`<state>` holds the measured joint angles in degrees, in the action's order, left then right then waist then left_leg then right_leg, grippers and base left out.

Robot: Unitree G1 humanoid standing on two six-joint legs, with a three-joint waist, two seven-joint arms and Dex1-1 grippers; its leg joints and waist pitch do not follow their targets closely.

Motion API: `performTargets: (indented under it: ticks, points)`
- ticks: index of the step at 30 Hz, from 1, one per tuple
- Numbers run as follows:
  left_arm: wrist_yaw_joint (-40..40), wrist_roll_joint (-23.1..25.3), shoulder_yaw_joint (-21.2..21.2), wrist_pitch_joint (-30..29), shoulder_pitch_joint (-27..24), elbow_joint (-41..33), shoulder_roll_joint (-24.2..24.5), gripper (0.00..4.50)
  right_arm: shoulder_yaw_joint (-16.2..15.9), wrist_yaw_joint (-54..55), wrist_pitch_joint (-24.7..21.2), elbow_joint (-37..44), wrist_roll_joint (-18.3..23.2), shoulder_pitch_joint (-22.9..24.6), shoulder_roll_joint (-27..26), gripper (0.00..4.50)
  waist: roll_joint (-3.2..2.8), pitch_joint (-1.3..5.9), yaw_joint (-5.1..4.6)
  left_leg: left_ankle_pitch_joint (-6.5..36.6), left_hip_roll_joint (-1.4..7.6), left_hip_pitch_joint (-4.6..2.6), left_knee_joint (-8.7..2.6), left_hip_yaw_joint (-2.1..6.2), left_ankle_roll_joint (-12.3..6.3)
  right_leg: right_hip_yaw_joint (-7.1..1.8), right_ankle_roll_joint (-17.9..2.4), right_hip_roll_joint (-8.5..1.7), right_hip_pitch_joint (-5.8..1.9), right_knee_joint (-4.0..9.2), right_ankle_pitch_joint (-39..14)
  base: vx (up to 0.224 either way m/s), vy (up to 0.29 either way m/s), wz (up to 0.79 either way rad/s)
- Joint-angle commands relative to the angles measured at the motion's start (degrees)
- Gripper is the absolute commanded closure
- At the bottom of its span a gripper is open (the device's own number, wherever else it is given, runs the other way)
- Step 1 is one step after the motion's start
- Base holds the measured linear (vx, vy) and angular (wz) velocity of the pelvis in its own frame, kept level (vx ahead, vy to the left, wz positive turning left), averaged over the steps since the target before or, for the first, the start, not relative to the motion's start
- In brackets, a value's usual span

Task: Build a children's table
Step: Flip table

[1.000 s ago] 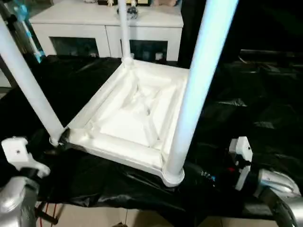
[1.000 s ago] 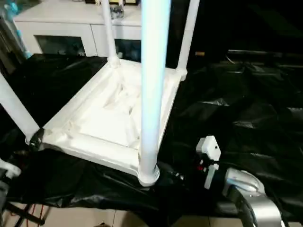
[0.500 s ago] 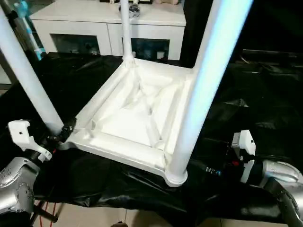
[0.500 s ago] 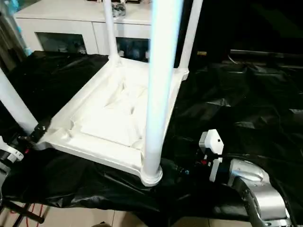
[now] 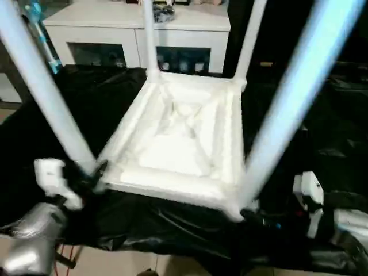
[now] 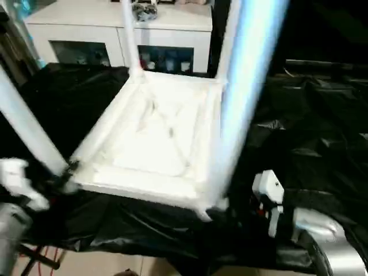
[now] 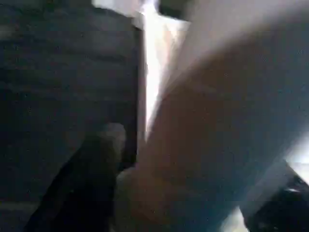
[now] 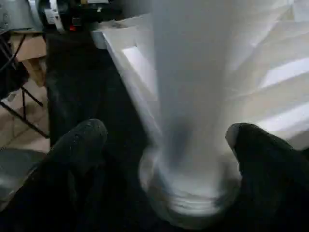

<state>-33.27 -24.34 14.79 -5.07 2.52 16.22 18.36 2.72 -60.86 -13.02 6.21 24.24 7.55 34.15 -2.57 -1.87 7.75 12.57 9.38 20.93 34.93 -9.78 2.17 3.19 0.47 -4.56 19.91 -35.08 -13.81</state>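
Honestly, a lot is hard to make out from my head views: everything is smeared, and all four legs run off the upper edge, so their far ends are cut off. The children's table (image 5: 181, 138) lies upside down on the black-draped tabletop (image 5: 322, 121), ribbed underside up, a leg standing in each corner socket. My right gripper (image 8: 164, 145) is open, a black finger on either side of the near right leg (image 8: 190, 96) just above its socket (not touching it, as far as I can see). My left gripper (image 5: 86, 172) sits at the near left corner by the base of that leg (image 5: 40, 86); I can't tell whether it's clenched or released, since its wrist view is mostly blur. Behind the tabletop stands a white cabinet (image 5: 138, 29) with glass doors; whatever's inside is too dark to identify.
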Motion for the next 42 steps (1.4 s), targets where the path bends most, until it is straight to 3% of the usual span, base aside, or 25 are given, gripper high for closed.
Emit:
performTargets:
  ticks: [1,3,6,8,9,11,12,20,22,23,26,29,31,36,37,39,42]
  points:
    - [1.25,0.68,-1.63,-1.72,-0.01,-1.16,-0.42,1.39,0.63,-0.41,-0.41,1.82,0.50,0.91,0.95,0.00,0.08,1.83,-0.37,14.39,4.63,-0.72,-5.57,1.84,-2.01,-2.96,-12.41,-4.82,-1.02,4.49,-7.24,0.000,0.000,0.00]
    - [5.30,1.49,-1.96,-3.17,-0.02,-4.70,-2.91,1.55,1.58,-0.78,-1.42,4.23,1.61,4.03,2.24,0.00,-0.24,1.78,0.02,15.01,4.64,-0.82,-5.51,1.85,-1.86,-3.04,-11.02,-4.81,-0.92,4.85,-9.60,0.000,0.000,0.00]
    - [9.42,3.07,-2.53,-4.24,0.23,-6.38,-4.76,1.71,1.88,0.47,-1.43,5.49,1.24,4.99,1.94,0.00,-0.55,1.92,0.12,13.22,4.56,-0.58,-5.33,1.94,-2.34,-2.89,-10.36,-4.71,-0.89,4.79,-8.37,0.000,0.000,0.00]
    - [10.95,3.45,-2.63,-4.42,0.44,-6.63,-5.56,1.76,1.52,1.48,-1.52,5.70,0.87,4.64,1.23,0.00,-0.33,1.85,0.00,12.62,4.34,-0.35,-5.31,1.96,-2.89,-2.74,-9.74,-4.66,-0.95,4.97,-9.44,0.000,0.000,0.00]
    - [13.01,3.08,-2.21,-5.11,0.85,-6.84,-6.71,1.82,0.77,3.25,-1.30,5.65,-0.13,3.85,0.01,0.00,0.08,1.87,-0.08,11.99,4.29,-0.25,-5.27,1.91,-3.09,-2.75,-9.38,-4.63,-0.92,5.01,-10.11,0.000,0.000,0.00]
    - [14.23,2.24,-1.88,-5.50,0.96,-7.67,-7.91,1.88,-0.27,4.16,-1.84,6.28,-0.08,3.56,-0.98,0.00,-0.30,1.91,-0.19,11.52,4.26,-0.27,-5.23,1.94,-3.03,-2.65,-9.36,-4.55,-0.73,5.01,-10.88,0.000,0.000,0.00]
    - [15.05,0.49,-1.39,-5.92,0.91,-9.16,-9.63,1.88,-1.38,4.77,-2.87,7.58,0.85,3.68,-2.08,0.00,0.56,1.97,-0.06,10.43,4.27,-0.25,-5.22,1.89,-3.30,-2.67,-9.17,-4.56,-0.81,4.92,-10.69,0.000,0.000,0.00]
    - [16.78,-6.66,-0.25,-10.03,-0.03,-15.77,-15.29,1.89,-3.20,5.10,-4.89,10.99,2.96,4.93,-2.96,0.00,0.42,2.35,0.29,5.07,4.43,-0.10,-4.57,1.81,-5.50,-2.61,-9.80,-4.39,-0.63,4.07,-2.79,0.000,0.000,0.00]
    - [17.36,-8.92,0.39,-11.58,-0.41,-16.85,-16.61,1.89,-0.67,5.07,-5.39,11.12,4.38,4.72,-2.49,0.00,0.42,2.46,0.43,3.67,4.30,-0.09,-4.28,1.70,-6.22,-2.62,-10.21,-4.27,-0.58,3.88,-0.09,0.000,0.000,0.00]
    - [17.70,-9.10,0.86,-12.11,-0.35,-16.76,-17.00,1.89,1.21,5.49,-6.00,11.14,5.66,4.33,-2.52,0.00,0.66,2.63,0.51,2.44,4.17,0.28,-4.04,1.71,-7.20,-2.58,-10.26,-4.37,-0.82,3.56,1.97,0.000,0.000,0.00]
    - [17.02,-7.23,0.69,-12.64,-0.38,-16.60,-16.96,1.89,8.42,9.96,-6.88,9.09,9.11,1.75,-3.88,0.00,0.72,2.66,0.36,0.89,3.92,0.61,-3.76,1.64,-8.39,-2.44,-10.19,-4.21,-0.63,3.43,3.50,0.000,0.000,0.00]
    - [16.78,-5.68,0.28,-12.86,-0.26,-16.95,-16.74,1.89,14.14,12.83,-7.59,7.79,13.71,-0.62,-4.29,0.00,0.44,2.47,0.12,4.15,3.90,0.45,-3.96,1.49,-7.35,-2.33,-10.36,-4.29,-0.48,4.03,-2.99,0.000,0.000,0.00]
    - [16.90,-4.29,-0.04,-13.21,-0.20,-17.25,-16.43,1.89,17.42,14.24,-8.06,6.81,17.03,-2.16,-4.29,0.00,0.33,2.52,0.02,4.26,4.01,0.41,-4.11,1.58,-6.56,-2.31,-9.42,-4.18,-0.50,4.17,-4.24,0.000,0.000,0.00]
    - [17.80,-1.31,-0.28,-12.17,0.64,-16.19,-15.43,1.91,22.11,17.70,-8.39,3.87,20.84,-6.17,-5.10,0.00,0.42,2.78,-0.47,1.35,3.73,0.66,-3.77,1.57,-6.96,-2.13,-9.53,-4.03,-0.70,3.62,0.61,0.000,0.000,0.00]
    - [18.31,-1.47,0.17,-12.21,1.16,-15.86,-15.43,1.96,22.81,19.40,-8.09,2.41,19.91,-7.37,-5.60,0.00,0.70,2.89,-0.77,0.52,3.68,0.64,-3.64,1.48,-7.21,-2.07,-9.92,-4.02,-0.71,3.56,1.70,0.000,0.000,0.00]
    - [18.75,-1.82,0.51,-12.42,1.48,-15.79,-15.47,1.96,23.65,21.79,-7.10,0.67,18.69,-8.42,-6.49,0.00,0.53,2.93,-1.07,-0.35,3.59,0.73,-3.57,1.49,-7.38,-1.97,-10.48,-4.01,-0.75,3.35,2.58,0.000,0.000,0.00]
    - [18.97,-2.42,0.67,-12.92,1.63,-15.84,-15.34,2.00,26.60,25.68,-7.35,-1.42,22.33,-9.98,-8.48,0.00,0.62,3.16,-1.56,-2.22,3.50,0.75,-3.28,1.42,-8.50,-1.95,-11.48,-4.04,-0.85,2.96,4.86,0.000,0.000,0.00]
